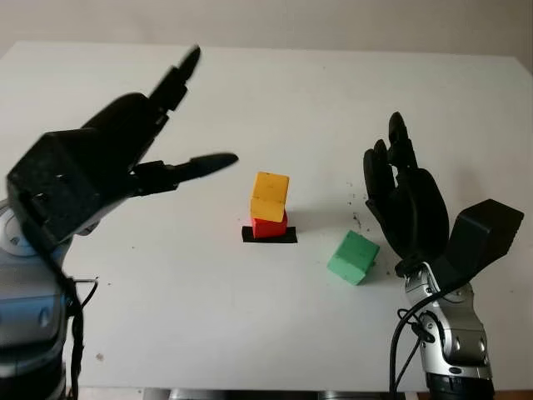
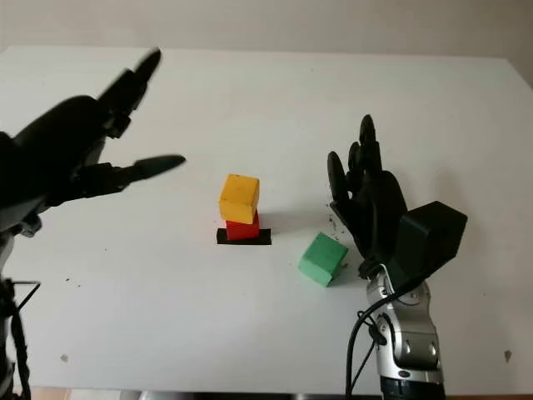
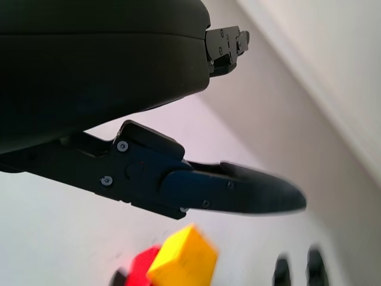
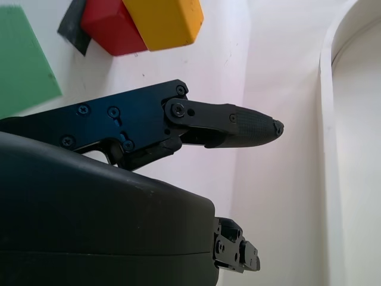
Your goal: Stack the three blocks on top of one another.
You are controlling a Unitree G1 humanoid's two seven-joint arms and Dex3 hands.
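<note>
**Yellow on red, green apart**

Yellow block (image 1: pixel 270 196) sits on the red block (image 1: pixel 269 226) at the centre of the left eye view, the red one on a black patch (image 1: pixel 269 236) on the white table (image 1: pixel 275 92). The green block (image 1: pixel 353 257) lies tilted at lower right of centre, well apart from the stack. The left hand (image 1: pixel 125 162) hovers at upper left, open, holding nothing. The right hand (image 1: pixel 405 196) stands at right, just beside the green block, open and empty.

In the left wrist view, one finger (image 3: pixel 238 193) reaches across mid-frame; the yellow block (image 3: pixel 181 262) shows at the bottom edge.

In the right wrist view, a finger (image 4: pixel 232 128) stretches across the centre, with the green block (image 4: pixel 24 59) at upper left.
</note>
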